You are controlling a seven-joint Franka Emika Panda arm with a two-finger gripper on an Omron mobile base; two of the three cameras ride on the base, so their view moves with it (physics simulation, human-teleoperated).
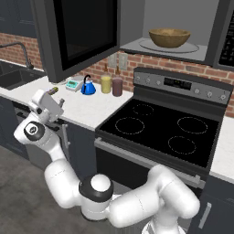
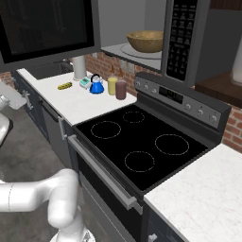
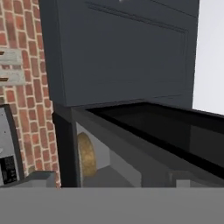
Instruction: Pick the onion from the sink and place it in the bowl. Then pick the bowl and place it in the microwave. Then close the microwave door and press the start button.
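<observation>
The microwave door [image 1: 80,34] stands swung open over the counter [image 1: 84,109].

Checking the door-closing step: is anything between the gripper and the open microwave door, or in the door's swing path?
Nothing visible blocks it. The gripper sits low over the counter's front edge, under the microwave door, which stands swung open to the left. The bowl rests fully inside the microwave, clear of the door's swing.

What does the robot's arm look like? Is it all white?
Mostly white! The arm is made of smooth, rounded, glossy white pieces joined by dark rings, with round caps on the joints. Its pincer end is a blocky pale grey-white part. No cables or writing show on it.
</observation>
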